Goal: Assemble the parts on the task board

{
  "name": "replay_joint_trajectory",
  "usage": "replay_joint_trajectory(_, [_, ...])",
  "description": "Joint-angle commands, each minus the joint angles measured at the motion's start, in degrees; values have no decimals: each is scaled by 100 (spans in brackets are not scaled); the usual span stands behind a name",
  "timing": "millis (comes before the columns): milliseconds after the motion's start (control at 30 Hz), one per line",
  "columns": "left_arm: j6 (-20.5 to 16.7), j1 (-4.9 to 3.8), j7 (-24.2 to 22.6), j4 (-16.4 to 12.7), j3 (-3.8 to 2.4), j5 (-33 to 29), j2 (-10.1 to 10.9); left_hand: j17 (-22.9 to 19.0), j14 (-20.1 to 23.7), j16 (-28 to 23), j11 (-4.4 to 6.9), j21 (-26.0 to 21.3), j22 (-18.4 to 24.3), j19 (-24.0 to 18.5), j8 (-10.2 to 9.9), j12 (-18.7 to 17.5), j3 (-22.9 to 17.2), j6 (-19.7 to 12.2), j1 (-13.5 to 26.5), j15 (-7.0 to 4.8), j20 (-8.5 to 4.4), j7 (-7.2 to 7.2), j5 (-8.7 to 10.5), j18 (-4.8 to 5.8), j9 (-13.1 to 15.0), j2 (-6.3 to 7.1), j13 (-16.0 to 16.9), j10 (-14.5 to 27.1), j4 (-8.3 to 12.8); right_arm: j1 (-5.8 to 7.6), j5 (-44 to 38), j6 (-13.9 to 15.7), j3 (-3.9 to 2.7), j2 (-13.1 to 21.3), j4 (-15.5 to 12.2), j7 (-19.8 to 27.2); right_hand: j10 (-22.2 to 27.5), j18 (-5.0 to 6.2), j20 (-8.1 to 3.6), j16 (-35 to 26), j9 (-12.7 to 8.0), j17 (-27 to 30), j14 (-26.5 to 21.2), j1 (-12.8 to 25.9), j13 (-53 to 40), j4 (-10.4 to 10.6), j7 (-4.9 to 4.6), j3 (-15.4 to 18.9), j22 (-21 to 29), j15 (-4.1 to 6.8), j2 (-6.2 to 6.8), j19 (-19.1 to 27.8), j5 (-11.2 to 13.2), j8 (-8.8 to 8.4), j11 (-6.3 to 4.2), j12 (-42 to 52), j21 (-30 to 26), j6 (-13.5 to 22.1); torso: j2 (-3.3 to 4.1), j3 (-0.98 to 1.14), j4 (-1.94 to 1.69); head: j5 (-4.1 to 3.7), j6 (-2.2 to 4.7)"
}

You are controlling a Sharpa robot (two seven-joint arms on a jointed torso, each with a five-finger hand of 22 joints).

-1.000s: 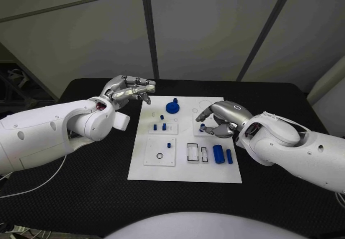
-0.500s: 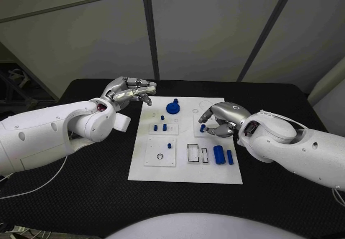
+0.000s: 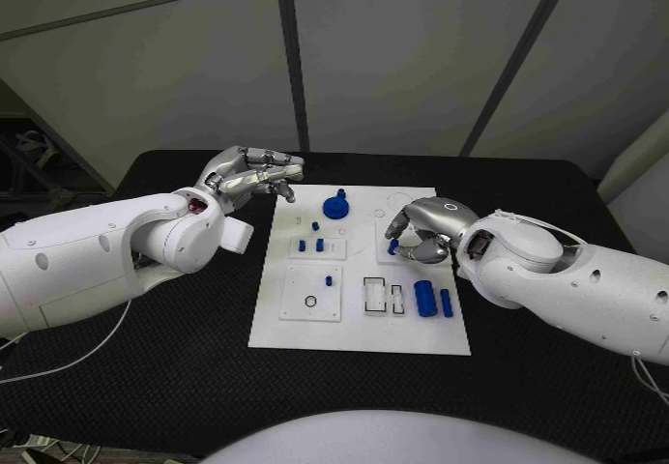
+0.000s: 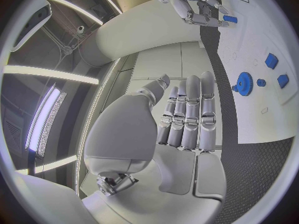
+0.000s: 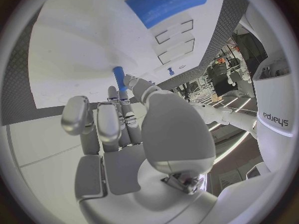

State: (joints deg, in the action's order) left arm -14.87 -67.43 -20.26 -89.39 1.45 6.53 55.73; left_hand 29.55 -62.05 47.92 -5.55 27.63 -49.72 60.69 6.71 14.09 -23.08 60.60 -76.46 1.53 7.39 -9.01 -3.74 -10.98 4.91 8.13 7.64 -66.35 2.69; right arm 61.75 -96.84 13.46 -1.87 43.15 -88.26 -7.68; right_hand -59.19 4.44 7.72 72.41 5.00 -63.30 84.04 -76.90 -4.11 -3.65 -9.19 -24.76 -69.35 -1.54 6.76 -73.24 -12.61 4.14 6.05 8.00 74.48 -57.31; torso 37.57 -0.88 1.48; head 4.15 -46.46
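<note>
Head view: the white task board [image 3: 360, 329] is seen lying in the middle of the black desk [image 3: 167, 387], its long sides running from the near edge toward the far edge.

On the far part of the board a blue gear-shaped part [image 3: 334, 206] is observed lying flat. Nearer the middle, small blue pegs [image 3: 318, 246] are set in a raised white block. Toward the near right corner of the board, two blue cylinders [image 3: 432, 300] are lying side by side, just beside two outlined rectangular recesses [image 3: 376, 296]. A black ring [image 3: 308, 304] is noted on a white block at the near left of the board, with a small blue peg [image 3: 328, 282] beside it.

The left robot hand [image 3: 258, 174] is held above the desk just off the far left corner of the board. Its fingers are curled inward, and nothing is seen in them in the left wrist view [image 4: 187, 119].

The right robot hand [image 3: 422, 232] is positioned over the right side of the board, near its middle. A small blue pin [image 5: 119, 78] is pinched at its fingertips [image 5: 123, 97], as shown in the right wrist view; the pin [image 3: 394, 246] is also visible from the head camera, beneath the hand. Whether the pin touches the board cannot be told.
</note>
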Motion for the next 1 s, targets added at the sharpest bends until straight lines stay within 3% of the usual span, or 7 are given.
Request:
replay_joint_trajectory(33, [67, -5, -35, -12, -5, -22, 0, -7, 38, -21, 7, -37, 8, -3, -20, -36, 20, 2, -2, 14, 9, -32, -20, 57, -7, -65, 8, 51, 22, 10, -84, -136, -2, -46, 29, -25, -145, 76, -39, -3, 13, 8, 92, -53, -17, 11, 13, -14, -59, 45, -46, -73, 7, 22, -10, 94, 34, -58, -2, 3, 1, 8, -8])
replay_joint_trajectory(533, [62, -5, -24, -23, -5, -22, 13, -9, 37, -26, 6, -42, 11, -1, -21, -35, 18, 2, -8, 14, 10, -35, -20, 57, -7, -79, 10, 54, 22, 8, -213, -191, 4, -117, 113, -77, -597, 30, -121, 53, 89, -42, 120, -154, -97, -2, 62, -83, -248, 139, -174, -236, 7, 143, -128, 349, 186, -382, -6, 0, 0, 11, -37])
replay_joint_trajectory(1000, [55, -6, -1, -31, -5, -22, 24, -12, 37, -31, 1, -50, 16, 2, -25, -35, 21, -3, -7, 16, 11, -41, -19, 57, -9, -94, 11, 60, 17, 7, -298, -195, 5, -114, 122, -139, -560, 28, -133, 58, 89, -42, 122, -145, -96, -3, 46, -68, -248, 139, -156, -236, 15, 131, -115, 326, 186, -383, -6, 0, 5, 19, -50])
